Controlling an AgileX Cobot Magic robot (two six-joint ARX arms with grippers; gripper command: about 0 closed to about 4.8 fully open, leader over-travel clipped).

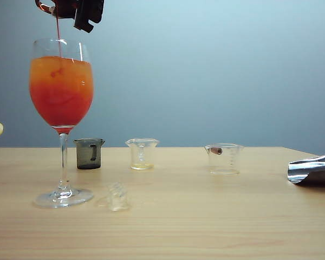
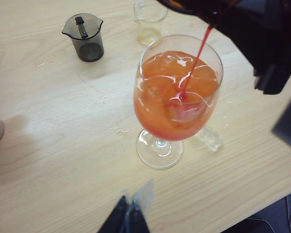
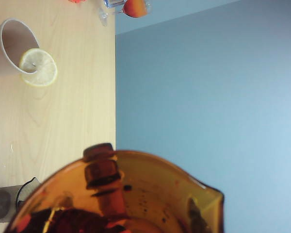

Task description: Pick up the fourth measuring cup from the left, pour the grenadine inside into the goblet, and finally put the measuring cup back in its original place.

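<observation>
The small red-brown see-through measuring cup (image 1: 46, 6) hangs tipped at the exterior view's upper left, clamped in the right gripper (image 1: 70, 8) — a thin stream of dark red grenadine (image 1: 58, 35) falls into the tall clear stemmed goblet (image 1: 61, 86). Pouring underway; return remains. The left gripper (image 2: 131, 213) hovers nearby, closed. No readable writing.

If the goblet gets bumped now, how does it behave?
Probably top-heavy: the goblet is nearly full of orange-red drink above a thin stem on a small foot, so a nudge high up would likely tip it. The liquid sits close to the rim, so it may slosh. Clear glass: likely fragile and slippery.
</observation>
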